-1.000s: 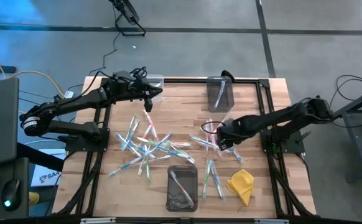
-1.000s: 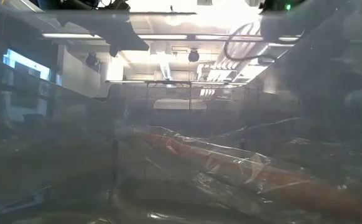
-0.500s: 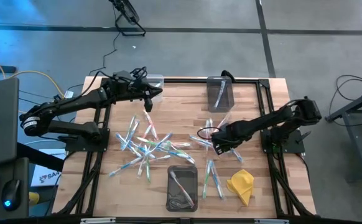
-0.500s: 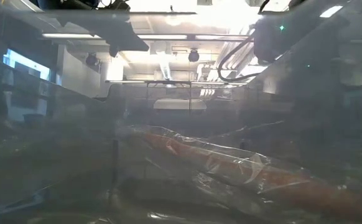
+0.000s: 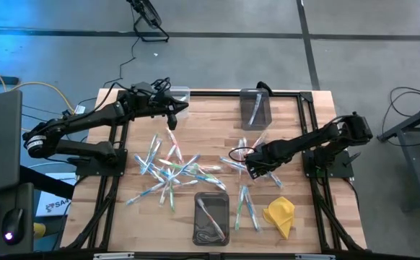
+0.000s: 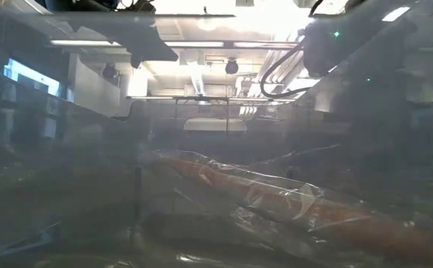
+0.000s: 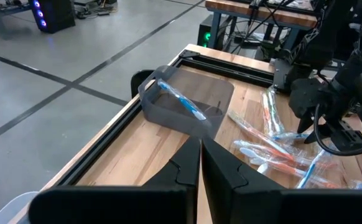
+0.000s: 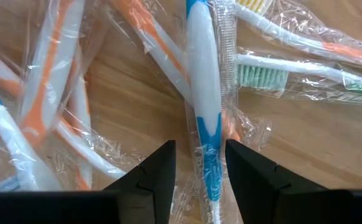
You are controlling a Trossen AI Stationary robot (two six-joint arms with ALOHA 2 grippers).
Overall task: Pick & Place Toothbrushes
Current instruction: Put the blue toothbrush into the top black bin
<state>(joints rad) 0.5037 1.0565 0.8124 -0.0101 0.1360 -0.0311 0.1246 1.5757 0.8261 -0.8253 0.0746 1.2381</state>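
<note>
Right gripper: the right gripper [image 5: 252,167] is down low over the right-hand cluster of plastic-wrapped white toothbrushes [image 5: 243,165] on the wooden slatted surface [image 5: 304,209], its fingers [image 8: 153,177] parted.
Blue brush: a white toothbrush with a blue grip [image 8: 203,106], in its clear wrapper, lies lengthwise right between those two fingers; orange-accented ones sit just beside it, and I cannot tell whether the fingers touch it.
Left gripper: the left gripper [image 5: 171,121] hangs above the far left part of the surface, fingers [image 7: 181,174] pressed together, nothing held.
Other brushes: a second scatter of toothbrushes [image 5: 168,167] lies mid-left; one blue brush rests in the dark rectangular plastic bin [image 5: 255,108] at the far edge, one in the near bin [image 5: 211,217].
Change: since a second ago the right arm has come down a little over the cluster; since half a second ago it has held put. Left arm unchanged.
</note>
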